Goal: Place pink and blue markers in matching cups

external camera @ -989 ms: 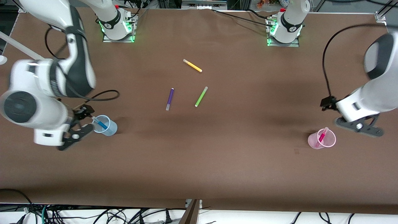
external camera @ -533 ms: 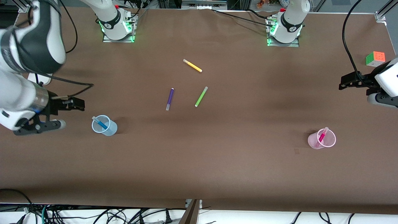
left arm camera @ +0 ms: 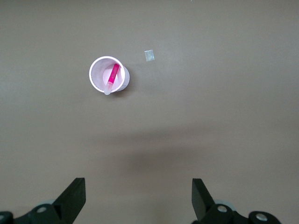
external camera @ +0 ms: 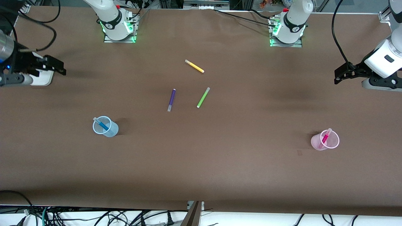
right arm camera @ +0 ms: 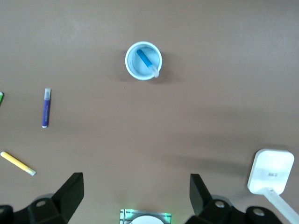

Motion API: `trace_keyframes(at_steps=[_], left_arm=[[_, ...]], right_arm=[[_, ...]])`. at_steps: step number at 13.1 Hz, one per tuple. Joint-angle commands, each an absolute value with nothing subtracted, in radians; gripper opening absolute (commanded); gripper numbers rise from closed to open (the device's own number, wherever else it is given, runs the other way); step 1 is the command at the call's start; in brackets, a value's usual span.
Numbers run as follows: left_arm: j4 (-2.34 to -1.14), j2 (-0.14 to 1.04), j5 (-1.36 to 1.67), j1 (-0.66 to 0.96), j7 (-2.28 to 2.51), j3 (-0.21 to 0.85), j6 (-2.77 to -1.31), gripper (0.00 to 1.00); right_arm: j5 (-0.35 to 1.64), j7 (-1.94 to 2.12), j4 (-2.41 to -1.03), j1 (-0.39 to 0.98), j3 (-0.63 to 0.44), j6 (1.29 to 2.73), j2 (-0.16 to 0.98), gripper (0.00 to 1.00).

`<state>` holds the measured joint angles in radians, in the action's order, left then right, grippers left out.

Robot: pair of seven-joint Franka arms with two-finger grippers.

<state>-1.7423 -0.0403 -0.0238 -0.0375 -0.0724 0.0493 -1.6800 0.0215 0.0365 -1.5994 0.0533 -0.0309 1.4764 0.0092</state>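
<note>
The blue marker (external camera: 101, 124) stands tilted in the pale blue cup (external camera: 107, 129) toward the right arm's end of the table; the right wrist view shows the marker (right arm camera: 146, 61) in that cup (right arm camera: 135, 70). The pink marker (external camera: 324, 138) stands tilted in the pale pink cup (external camera: 333, 142) toward the left arm's end; the left wrist view shows the marker (left arm camera: 112, 76) in that cup (left arm camera: 97, 80). My right gripper (external camera: 58, 66) is open and empty, high over the table's edge. My left gripper (external camera: 340, 74) is open and empty, high over the table, clear of the pink cup.
A yellow pen (external camera: 194, 66), a green pen (external camera: 203, 97) and a purple pen (external camera: 171, 99) lie loose mid-table. A white block (external camera: 42, 78) on a stick lies under the right gripper. A small pale square (left arm camera: 149, 55) lies by the pink cup.
Both arms have risen and drawn back from the cups toward the table's ends and their bases. The markers and cups have not moved.
</note>
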Motion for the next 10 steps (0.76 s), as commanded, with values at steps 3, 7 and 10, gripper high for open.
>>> trace_keyframes(at_steps=[3, 7, 10], left_arm=[[-1.752, -0.041, -0.002, -0.034, -0.066, 0.044, -1.694, 1.00], [-1.750, -0.040, -0.002, -0.034, -0.066, 0.046, -1.694, 1.00], [-1.752, -0.040, -0.002, -0.037, -0.067, 0.046, -1.694, 1.00]], right_arm=[[0.008, 0.025, -1.573, 0.025, -0.006, 1.447, 0.034, 1.00], [0.006, 0.023, -1.523, 0.023, -0.008, 1.443, 0.063, 1.00], [0.003, 0.020, -1.523, 0.025, -0.008, 1.447, 0.063, 1.00]])
